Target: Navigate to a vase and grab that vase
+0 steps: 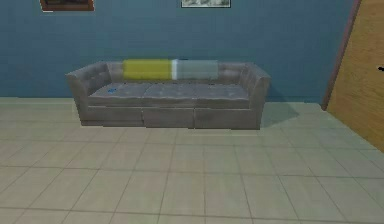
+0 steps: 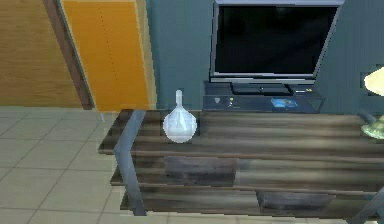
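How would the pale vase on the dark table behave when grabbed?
The vase looks glassy, so probably stiff, slippery and fragile. Its round body under a thin neck suggests it may roll if tipped on the table.

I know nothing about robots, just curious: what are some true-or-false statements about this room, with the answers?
A pale vase stands on the dark table. True.
The sofa is red. False: it is grey.
A TV stands beyond the table. True.
The vase lies on its side. False: it stands upright.
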